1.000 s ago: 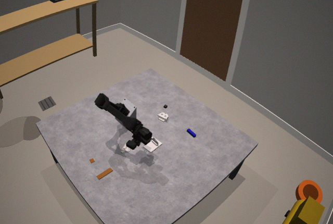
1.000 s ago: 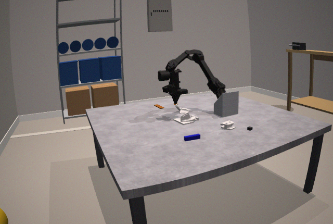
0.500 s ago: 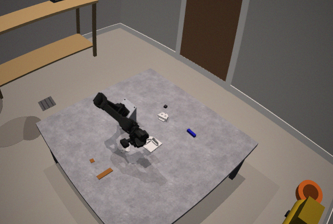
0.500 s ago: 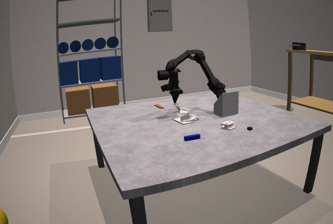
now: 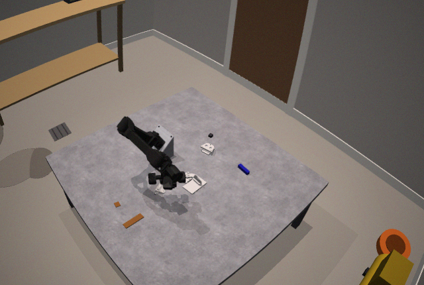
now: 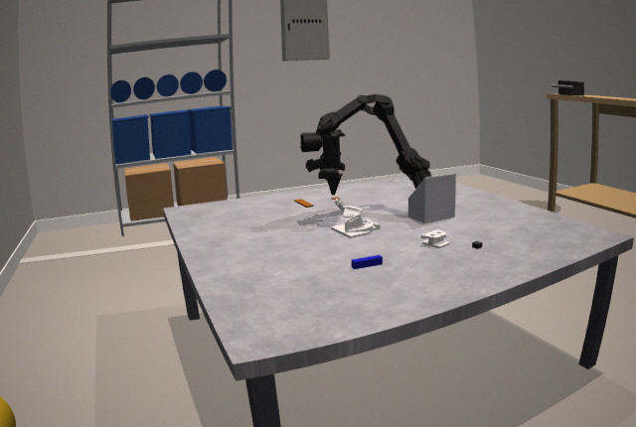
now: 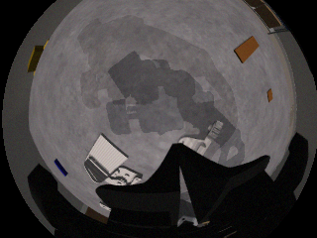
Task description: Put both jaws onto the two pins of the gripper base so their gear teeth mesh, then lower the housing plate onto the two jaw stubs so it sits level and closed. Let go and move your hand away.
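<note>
Claw [image 5: 168,185] [image 6: 333,193] [image 7: 176,147]: fingertips pressed together, nothing pinched. Loose jaw [image 5: 159,189] [image 6: 349,210] [image 7: 197,145] lies below it; gripper base [image 5: 194,185] [image 6: 354,229] [image 7: 110,154] just beside. Suggested: spread above the jaw, align across its narrow width, descend straight, grip gently.

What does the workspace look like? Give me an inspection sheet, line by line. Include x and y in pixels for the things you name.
Surface: grey mottled table top [image 5: 260,203] [image 6: 308,299], no spill seen.
Job's things: white base [image 5: 194,185] [image 7: 110,153] with a white part on it; loose white jaw [image 7: 194,145] near it; white plate-like piece [image 5: 207,146] [image 6: 434,237] standing apart. Meshing not confirmed.
Clutter: blue bar [image 5: 243,169] [image 6: 367,261] [image 7: 60,168], black cube [image 5: 210,135] [image 6: 477,244], two orange pieces, grey block [image 6: 433,199].
Gripper: shut, empty, above the table [image 6: 333,192] [image 7: 180,166].
Cables: nothing seen.
Surroundings: shelf rack [image 6: 234,119], wall box [image 6: 305,40], wooden bench [image 5: 44,16].
</note>
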{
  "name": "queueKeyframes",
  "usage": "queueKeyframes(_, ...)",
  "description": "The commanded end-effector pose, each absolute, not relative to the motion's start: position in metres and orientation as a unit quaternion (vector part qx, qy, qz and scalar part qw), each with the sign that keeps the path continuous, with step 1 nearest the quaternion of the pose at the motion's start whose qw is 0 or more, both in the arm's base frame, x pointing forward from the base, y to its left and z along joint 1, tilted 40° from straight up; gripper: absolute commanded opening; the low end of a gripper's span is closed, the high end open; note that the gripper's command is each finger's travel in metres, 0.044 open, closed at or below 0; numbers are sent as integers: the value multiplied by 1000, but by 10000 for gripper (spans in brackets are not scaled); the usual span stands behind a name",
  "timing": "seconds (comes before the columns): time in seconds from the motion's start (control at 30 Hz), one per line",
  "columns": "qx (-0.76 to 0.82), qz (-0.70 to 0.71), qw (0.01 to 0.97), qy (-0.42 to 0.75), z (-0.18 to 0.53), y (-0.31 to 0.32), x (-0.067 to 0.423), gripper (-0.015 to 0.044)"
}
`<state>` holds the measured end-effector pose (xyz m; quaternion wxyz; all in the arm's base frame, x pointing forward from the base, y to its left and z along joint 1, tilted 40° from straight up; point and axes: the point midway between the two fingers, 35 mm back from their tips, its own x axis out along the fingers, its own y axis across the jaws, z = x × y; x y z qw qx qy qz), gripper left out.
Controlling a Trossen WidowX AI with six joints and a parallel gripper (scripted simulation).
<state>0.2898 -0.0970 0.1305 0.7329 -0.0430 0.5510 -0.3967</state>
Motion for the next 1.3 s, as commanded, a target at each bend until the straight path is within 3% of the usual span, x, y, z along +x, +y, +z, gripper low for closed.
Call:
queueKeyframes(0.0,1,-435,733,522,136,-103,287,0)
queueKeyframes(0.43,125,-524,721,435,148,-117,279,0)
queueKeyframes(1.27,126,-525,721,434,128,-135,282,0)
